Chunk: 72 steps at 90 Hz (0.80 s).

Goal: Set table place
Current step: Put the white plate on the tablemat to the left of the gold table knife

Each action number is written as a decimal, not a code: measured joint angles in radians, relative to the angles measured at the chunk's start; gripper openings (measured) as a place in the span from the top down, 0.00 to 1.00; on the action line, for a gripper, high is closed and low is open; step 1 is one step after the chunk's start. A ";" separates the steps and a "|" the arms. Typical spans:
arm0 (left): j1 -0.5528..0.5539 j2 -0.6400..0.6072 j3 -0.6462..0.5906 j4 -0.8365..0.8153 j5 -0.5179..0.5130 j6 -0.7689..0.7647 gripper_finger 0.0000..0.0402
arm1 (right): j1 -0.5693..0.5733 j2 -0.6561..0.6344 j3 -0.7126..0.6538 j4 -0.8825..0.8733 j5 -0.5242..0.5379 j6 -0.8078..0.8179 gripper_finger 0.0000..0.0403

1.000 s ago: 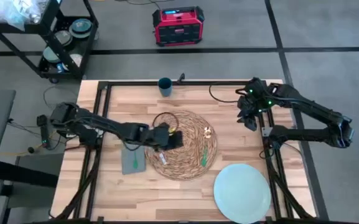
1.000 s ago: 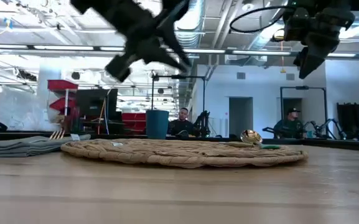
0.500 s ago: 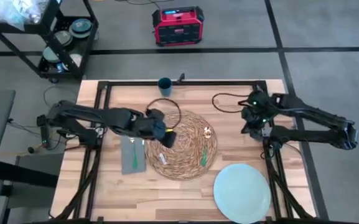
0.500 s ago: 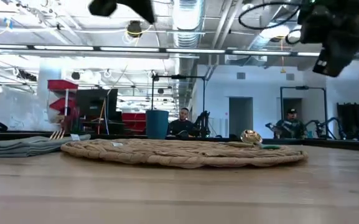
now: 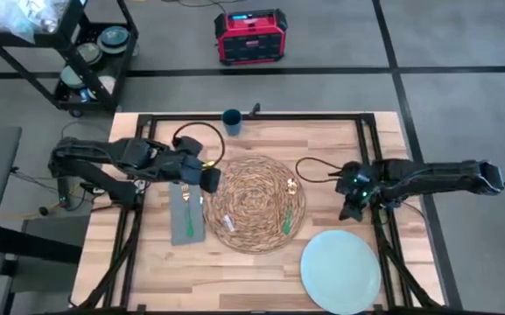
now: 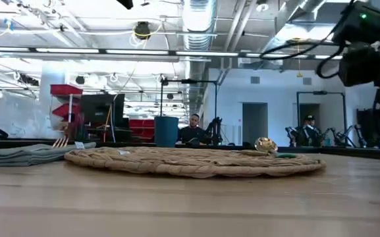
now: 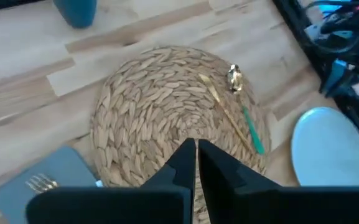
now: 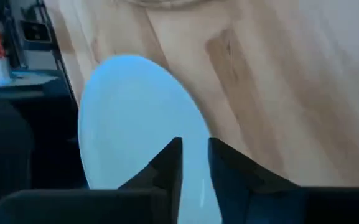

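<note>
The round woven placemat lies flat on the middle of the table. A spoon with a gold bowl and a green handle lies on the mat's right part. My left gripper hovers shut over the mat's left rim, holding nothing; in its wrist view the mat and the spoon lie ahead. My right gripper is right of the mat, just beyond the far rim of the pale-blue plate. Its fingers stand slightly open over the plate.
A grey napkin with a fork on it lies left of the mat. A blue cup stands near the far edge. Black frame rails run along the table's sides. People sit in the room beyond the table.
My left gripper has risen and gone from over the mat's middle toward the table's left edge, to the mat's left rim. My right gripper has come down from the far right toward the near edge, closer to the plate. Nothing on the table has moved.
</note>
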 joint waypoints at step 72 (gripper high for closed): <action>-0.003 0.008 -0.001 0.002 0.004 0.031 1.00 | 0.276 0.295 -0.070 0.246 0.086 0.137 0.47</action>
